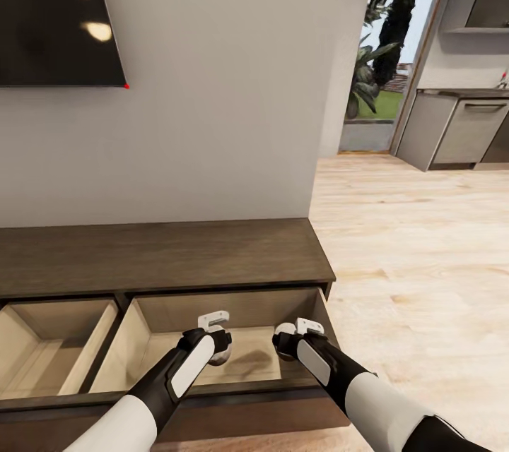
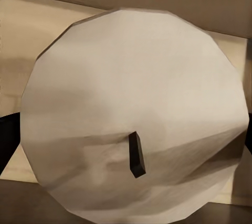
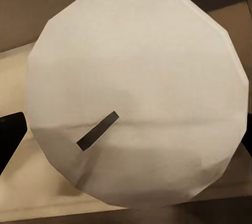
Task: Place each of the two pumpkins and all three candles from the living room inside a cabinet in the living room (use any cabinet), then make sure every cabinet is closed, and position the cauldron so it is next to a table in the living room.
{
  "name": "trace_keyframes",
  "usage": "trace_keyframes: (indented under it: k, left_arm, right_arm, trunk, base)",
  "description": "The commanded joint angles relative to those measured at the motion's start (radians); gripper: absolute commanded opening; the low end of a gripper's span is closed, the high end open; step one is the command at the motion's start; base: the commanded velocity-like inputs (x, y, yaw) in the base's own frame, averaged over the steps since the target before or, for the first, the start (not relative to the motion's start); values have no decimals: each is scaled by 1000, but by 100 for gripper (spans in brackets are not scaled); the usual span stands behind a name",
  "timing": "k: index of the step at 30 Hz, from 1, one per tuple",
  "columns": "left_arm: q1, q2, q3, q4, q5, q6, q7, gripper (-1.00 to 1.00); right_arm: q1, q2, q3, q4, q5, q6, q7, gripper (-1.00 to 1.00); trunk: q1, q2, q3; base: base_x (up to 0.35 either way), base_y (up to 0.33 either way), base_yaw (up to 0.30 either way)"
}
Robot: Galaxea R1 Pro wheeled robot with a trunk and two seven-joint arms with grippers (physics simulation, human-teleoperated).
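Now a candle point(image 2: 131, 114) in each hand

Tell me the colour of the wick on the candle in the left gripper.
Black: a short dark wick on the pale beige candle, best seen in the left wrist view.

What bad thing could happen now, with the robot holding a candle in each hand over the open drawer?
1. The left gripper and right gripper each hold a candle above the open right drawer. Dropped from there, the round candles may roll.
2. The right candle hangs near the drawer's right wall and might catch it.
3. Two drawers of the cabinet are open; forgetting to close them fails the task.
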Motion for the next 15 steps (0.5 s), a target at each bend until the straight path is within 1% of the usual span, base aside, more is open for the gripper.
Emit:
trace_keyframes:
  k: [1, 10, 11, 15]
  left_arm:
    - [-1, 1, -3, -1, 7, 1, 9, -100]
    - [-1, 1, -3, -2, 8, 1, 9, -100]
    - [-1, 1, -3, -2, 8, 1, 9, -100]
    - [-1, 1, -3, -2, 9, 1, 8, -100]
  right_arm:
    - [-1, -1, 8, -2, -8, 2, -8, -100]
    - [-1, -1, 8, -2, -8, 3, -8, -100]
    - [-1, -1, 8, -2, -8, 3, -8, 100]
    - [-1, -1, 8, -2, -8, 4, -8, 100]
  trunk:
    - [0, 0, -1]
    - [0, 0, -1]
    - [0, 0, -1]
    - [0, 0, -1]
  base:
    - [0, 0, 0]
    - [0, 0, 0]
    - [0, 0, 0]
    - [0, 0, 0]
